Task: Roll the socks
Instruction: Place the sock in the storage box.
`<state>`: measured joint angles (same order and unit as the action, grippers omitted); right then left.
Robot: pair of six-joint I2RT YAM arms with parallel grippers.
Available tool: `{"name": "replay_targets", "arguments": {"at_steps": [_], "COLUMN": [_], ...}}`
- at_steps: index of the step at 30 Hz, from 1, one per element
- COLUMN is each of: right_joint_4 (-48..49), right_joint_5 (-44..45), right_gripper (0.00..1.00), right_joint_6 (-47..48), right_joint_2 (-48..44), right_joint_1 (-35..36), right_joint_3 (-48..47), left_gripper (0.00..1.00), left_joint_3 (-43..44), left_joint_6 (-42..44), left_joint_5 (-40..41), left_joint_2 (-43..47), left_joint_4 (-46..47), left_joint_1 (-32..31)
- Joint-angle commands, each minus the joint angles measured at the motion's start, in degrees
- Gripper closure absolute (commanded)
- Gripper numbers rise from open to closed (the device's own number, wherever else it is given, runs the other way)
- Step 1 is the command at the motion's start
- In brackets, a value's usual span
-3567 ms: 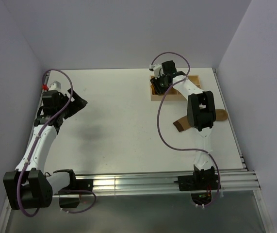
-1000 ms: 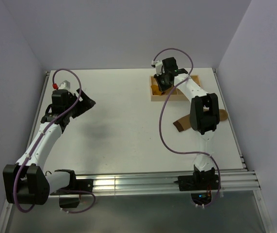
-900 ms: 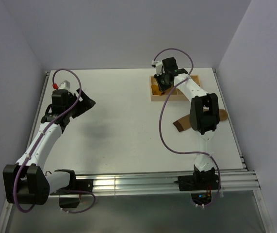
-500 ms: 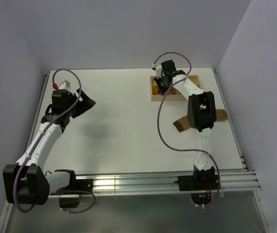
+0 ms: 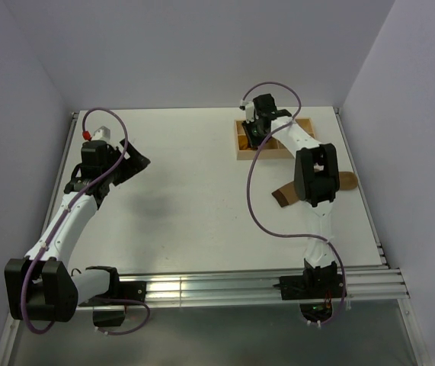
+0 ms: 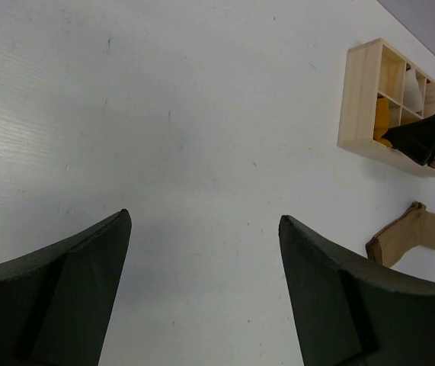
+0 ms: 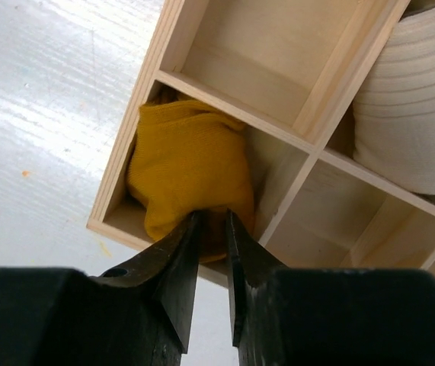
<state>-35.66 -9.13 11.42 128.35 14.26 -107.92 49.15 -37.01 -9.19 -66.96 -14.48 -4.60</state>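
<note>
Mustard sock (image 7: 190,171) sits bundled in a corner compartment of the wooden box (image 7: 135,122), tan sock (image 6: 415,231) lies flat on the table (image 6: 202,114) near the right arm — right gripper (image 7: 211,217) narrowed to a slit against the mustard fabric, hold not discernible — left gripper (image 6: 203,221) wide open, empty.

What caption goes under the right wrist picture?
Right gripper tips at a mustard sock tucked in a corner compartment of the wooden box.

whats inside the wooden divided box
A mustard-yellow rolled fabric bundle fills one corner compartment of the wooden divided box; a cream ribbed roll sits in another; two others look bare. The right tool hides the bundle's near edge.
</note>
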Motion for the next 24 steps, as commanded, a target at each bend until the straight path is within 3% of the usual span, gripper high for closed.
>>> {"name": "replay_targets", "arguments": {"at_steps": [1,9,24], "right_joint_4": [-0.3,0.1,-0.5], "right_joint_5": [-2.4,-2.4,-0.6], "right_gripper": [0.72,0.71,0.70], "right_joint_6": [-1.0,-0.5,-2.8], "right_joint_2": [-5.8,-6.1,5.5], "right_joint_1": [0.9,1.9,2.3], "right_joint_3": [0.8,-3.2,-10.8], "left_gripper": [0.16,0.16,0.16], "left_joint_3": [1.1,1.1,1.2], "left_joint_6": [1.0,1.0,1.2], "left_joint_5": [0.0,-0.1,0.0], "left_joint_2": [1.7,1.7,1.6], "left_joint_4": [0.8,0.8,0.6], "left_joint_1": [-0.2,-0.2,-0.2]}}
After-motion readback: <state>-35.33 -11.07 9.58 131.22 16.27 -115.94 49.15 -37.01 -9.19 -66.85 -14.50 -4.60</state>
